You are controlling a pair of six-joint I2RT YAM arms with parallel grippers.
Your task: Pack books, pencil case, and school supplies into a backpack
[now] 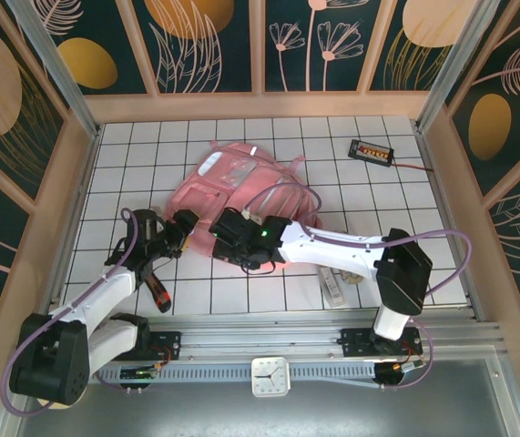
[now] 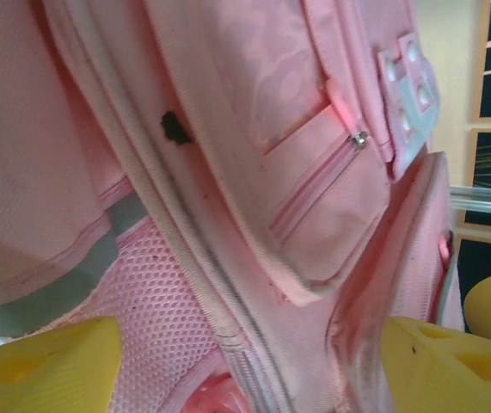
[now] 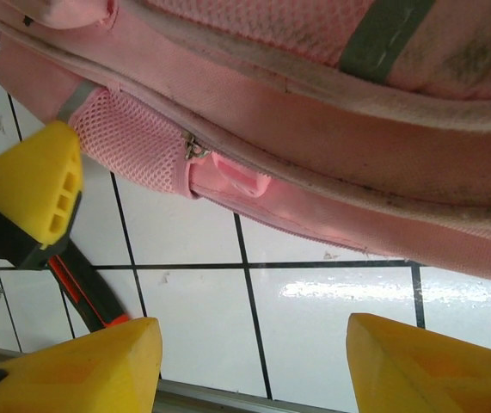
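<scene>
Lying before left hand [image 2: 254,366] — backpack [image 2: 262,129]

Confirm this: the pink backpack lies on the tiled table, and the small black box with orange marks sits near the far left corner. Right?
Wrong side. The black box sits near the far right corner, not the left, as the top external view shows. The pink backpack does lie on the tiled table.

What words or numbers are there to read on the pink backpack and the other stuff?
Nothing here can be read.
clock: dial marks too small to read.
black box: orange marks too small to read.
backpack: no words or labels show on it.
</scene>
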